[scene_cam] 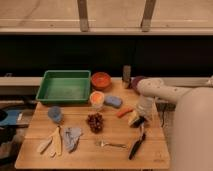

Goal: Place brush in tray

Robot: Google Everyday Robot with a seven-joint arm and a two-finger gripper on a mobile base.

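The black brush (137, 146) lies on the wooden table (120, 131) at the front right, its handle running diagonally toward the front edge. My gripper (137, 121) hangs just above the brush's far end, pointing down at it. The white arm (160, 91) reaches in from the right. The green tray (46, 93) stands at the back left of the table, far from the gripper, and nothing shows inside it.
An orange bowl (101, 80), a dark bottle (127, 75) and a purple bowl (134, 80) stand at the back. An orange cup (97, 99), blue sponge (113, 101), carrot (125, 112), grapes (94, 121), silver fork (111, 145), blue cup (55, 114) and wooden utensils with a cloth (62, 140) lie about.
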